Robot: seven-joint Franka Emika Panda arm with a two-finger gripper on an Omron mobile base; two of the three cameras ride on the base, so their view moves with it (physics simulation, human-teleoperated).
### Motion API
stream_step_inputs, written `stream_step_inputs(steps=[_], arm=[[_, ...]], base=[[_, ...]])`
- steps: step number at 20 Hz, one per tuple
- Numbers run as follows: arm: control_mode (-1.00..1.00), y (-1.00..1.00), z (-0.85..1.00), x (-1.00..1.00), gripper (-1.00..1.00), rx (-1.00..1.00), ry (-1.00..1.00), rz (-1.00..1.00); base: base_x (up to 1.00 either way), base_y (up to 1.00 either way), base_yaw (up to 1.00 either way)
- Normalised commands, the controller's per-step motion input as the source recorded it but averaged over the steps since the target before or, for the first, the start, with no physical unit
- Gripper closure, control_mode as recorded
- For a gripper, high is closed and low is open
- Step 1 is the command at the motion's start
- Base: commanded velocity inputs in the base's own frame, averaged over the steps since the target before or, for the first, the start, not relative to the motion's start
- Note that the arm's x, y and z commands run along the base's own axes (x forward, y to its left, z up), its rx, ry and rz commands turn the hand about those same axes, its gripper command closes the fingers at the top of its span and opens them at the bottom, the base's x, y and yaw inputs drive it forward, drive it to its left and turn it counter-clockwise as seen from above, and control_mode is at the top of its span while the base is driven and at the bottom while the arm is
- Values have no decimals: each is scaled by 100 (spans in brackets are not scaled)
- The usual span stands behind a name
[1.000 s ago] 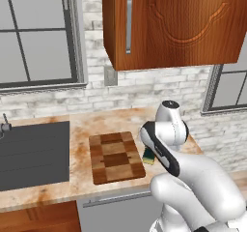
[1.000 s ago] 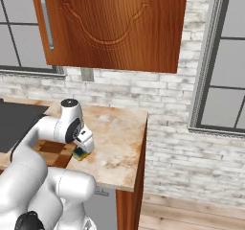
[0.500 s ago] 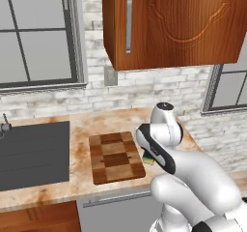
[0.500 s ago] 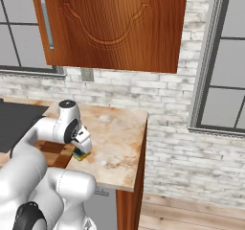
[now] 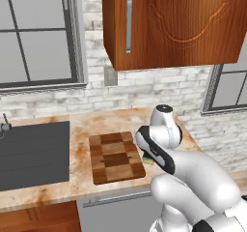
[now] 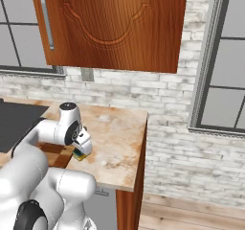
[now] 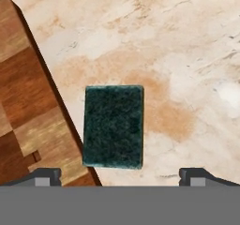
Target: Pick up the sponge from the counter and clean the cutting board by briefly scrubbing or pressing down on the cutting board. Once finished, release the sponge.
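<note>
The sponge (image 7: 113, 126) lies flat on the counter (image 7: 178, 55), its dark green top facing the hand camera, just beside the edge of the checkered cutting board (image 7: 28, 111). My gripper (image 7: 120, 175) hovers straight above it, open, with one fingertip (image 7: 44, 175) over the board's edge and the other over bare stone; nothing is between them. From the right base view the sponge (image 6: 80, 155) peeks out yellow and green below the hand. In the left base view a sliver of sponge (image 5: 148, 159) shows behind the arm, right of the cutting board (image 5: 116, 156).
A dark grey sink basin (image 5: 31, 153) sits to the left of the board. The counter ends at a pale edge (image 6: 141, 147) on the right. A wooden wall cabinet (image 5: 178, 23) hangs overhead, and a brick wall backs the counter.
The hand has lowered slightly toward the sponge and shifted a little left in the base views. The sponge and board stay put.
</note>
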Motion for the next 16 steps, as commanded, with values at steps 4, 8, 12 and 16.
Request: stream_step_inputs(steps=[4,8,12,16], arm=[[-100,0,-12,0,-100,0,0,0],[-100,0,-9,6,-100,0,0,0],[-100,-1,-10,8,-100,0,0,0],[-100,-4,-16,1,-100,0,0,0]], base=[[0,0,0],[0,0,0],[0,0,0],[0,0,0]])
